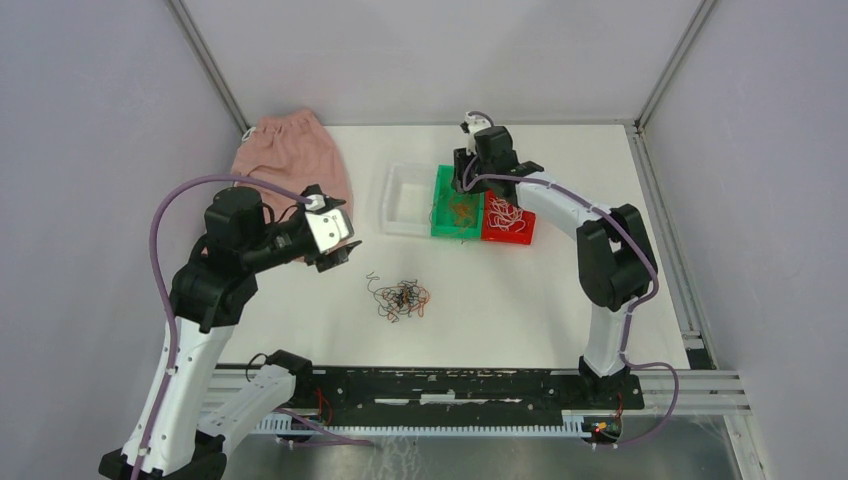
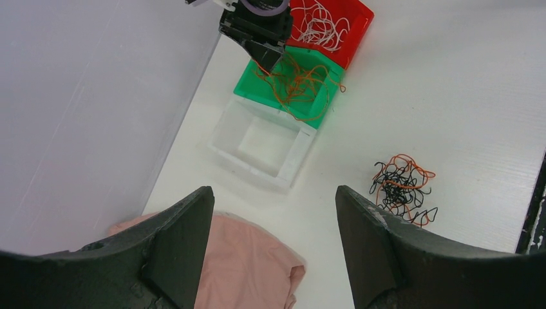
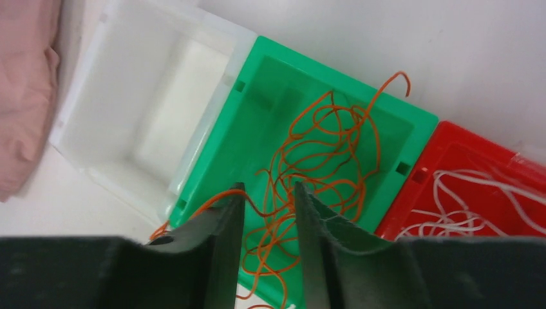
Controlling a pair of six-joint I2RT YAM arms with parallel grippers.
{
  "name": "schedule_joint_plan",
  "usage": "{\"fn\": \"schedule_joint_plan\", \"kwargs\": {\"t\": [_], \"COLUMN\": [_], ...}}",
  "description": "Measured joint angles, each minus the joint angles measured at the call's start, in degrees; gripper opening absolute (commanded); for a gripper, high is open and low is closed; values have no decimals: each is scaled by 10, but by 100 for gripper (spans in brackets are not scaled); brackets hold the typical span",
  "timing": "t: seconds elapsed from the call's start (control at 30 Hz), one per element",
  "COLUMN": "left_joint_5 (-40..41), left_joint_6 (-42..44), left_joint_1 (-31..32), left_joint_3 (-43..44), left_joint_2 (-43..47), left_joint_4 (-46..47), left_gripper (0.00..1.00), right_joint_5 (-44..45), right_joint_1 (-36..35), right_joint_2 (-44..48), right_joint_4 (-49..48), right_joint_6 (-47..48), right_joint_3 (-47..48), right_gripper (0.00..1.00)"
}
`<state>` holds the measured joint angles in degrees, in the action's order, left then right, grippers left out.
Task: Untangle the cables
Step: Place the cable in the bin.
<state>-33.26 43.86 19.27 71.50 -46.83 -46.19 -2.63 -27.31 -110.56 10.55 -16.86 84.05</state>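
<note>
A tangled clump of black and orange-red cables (image 1: 400, 298) (image 2: 402, 190) lies on the white table in front of the bins. Orange cables (image 3: 322, 148) (image 2: 296, 80) fill the green bin (image 3: 257, 96) (image 1: 440, 222), some hanging over its near wall. White cables (image 3: 476, 206) (image 2: 319, 26) lie in the red bin (image 3: 451, 148) (image 1: 524, 238). My right gripper (image 3: 269, 188) (image 1: 465, 180) hangs over the green bin, jaws a little apart, with one orange strand draped over its left fingertip. My left gripper (image 2: 273, 199) (image 1: 335, 245) is open and holds nothing, above the table beside the pink cloth.
An empty clear-white bin (image 1: 410, 198) (image 3: 129, 96) stands against the green bin's left side. A pink cloth (image 1: 295, 155) (image 2: 244, 264) lies at the back left. Grey walls close in the table on the left, back and right.
</note>
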Motion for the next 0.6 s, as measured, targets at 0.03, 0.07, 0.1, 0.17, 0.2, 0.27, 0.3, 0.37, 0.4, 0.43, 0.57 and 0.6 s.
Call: {"fn": "schedule_joint_plan", "kwargs": {"t": [0.03,0.07,0.1,0.17,0.2,0.27,0.3,0.37,0.4,0.43,0.57,0.6], "left_joint_5": [0,0,0,0,0,0,0,1,1,1,2,2], "left_joint_6": [0,0,0,0,0,0,0,0,0,0,0,0], "left_joint_1": [0,0,0,0,0,0,0,0,0,0,0,0], "left_joint_3": [0,-1,-2,-3,-3,-3,-3,-3,-3,-3,-3,-3], "left_joint_2": [0,0,0,0,0,0,0,1,1,2,4,4], "left_joint_4": [0,0,0,0,0,0,0,0,0,0,0,0], "left_gripper": [77,77,77,76,77,76,77,77,76,77,77,76], "right_joint_5": [0,-1,-1,-3,-3,-4,-4,-2,1,5,34,41], "right_joint_1": [1,1,1,2,4,7,9,16,20,24,33,34], "right_joint_2": [0,0,0,0,1,4,6,10,11,11,11,10], "right_joint_4": [4,7,11,16,18,24,31,43,48,52,73,81], "right_joint_6": [1,4,5,7,7,5,2,-3,-5,-8,-18,-22], "right_joint_3": [2,6,11,25,36,53,67,93,105,116,140,142], "right_gripper": [59,61,63,65,65,65,64,62,60,58,52,50]}}
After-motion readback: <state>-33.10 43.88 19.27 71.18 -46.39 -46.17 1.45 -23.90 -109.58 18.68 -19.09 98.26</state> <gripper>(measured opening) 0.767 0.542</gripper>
